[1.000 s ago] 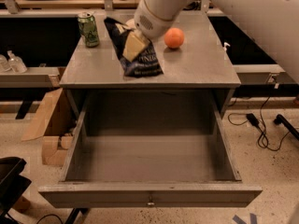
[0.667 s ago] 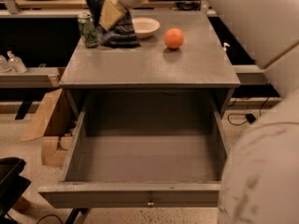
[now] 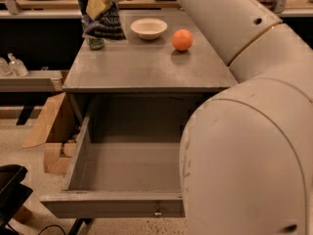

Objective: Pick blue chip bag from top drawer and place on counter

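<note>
Since one second ago, the blue chip bag (image 3: 103,24) has shifted from the middle of the counter (image 3: 142,65) to its far-left corner. The gripper (image 3: 98,3) is clamped on the bag's upper part at the top left of the view. The bag hangs crinkled, dark navy with white lettering, covering most of a green can (image 3: 96,44). A white bowl (image 3: 149,22) and an orange (image 3: 182,39) rest on the counter nearby. The top drawer (image 3: 112,203) stands pulled out, partly hidden by the arm (image 3: 244,131).

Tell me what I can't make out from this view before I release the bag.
1. Camera view: the top drawer, right part hidden by the robot arm.
2. The green can, mostly behind the blue chip bag.
3. The gripper, top left above the counter, gripping the bag, cut off by the top edge.
</note>
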Available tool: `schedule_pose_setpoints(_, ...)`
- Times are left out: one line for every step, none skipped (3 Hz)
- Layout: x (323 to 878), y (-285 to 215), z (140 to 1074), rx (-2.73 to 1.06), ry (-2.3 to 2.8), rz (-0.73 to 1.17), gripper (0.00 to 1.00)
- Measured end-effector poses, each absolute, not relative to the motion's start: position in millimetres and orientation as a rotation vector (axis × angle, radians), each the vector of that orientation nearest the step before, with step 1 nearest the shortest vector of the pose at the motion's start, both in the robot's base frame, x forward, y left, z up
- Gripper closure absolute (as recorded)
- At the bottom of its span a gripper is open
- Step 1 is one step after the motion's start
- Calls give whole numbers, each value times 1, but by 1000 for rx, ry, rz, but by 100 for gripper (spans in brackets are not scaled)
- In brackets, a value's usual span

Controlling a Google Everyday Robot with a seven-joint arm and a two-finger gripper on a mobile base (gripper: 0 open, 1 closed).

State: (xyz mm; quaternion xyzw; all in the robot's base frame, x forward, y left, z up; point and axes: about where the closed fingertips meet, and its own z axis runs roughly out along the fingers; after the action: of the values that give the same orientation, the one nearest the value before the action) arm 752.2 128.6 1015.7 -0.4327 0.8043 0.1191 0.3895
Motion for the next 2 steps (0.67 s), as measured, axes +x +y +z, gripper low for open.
schedule_pose_setpoints(777,120,984,-1029,2069,334,100)
schedule_pose_setpoints(788,116,968,-995,2081,350,100)
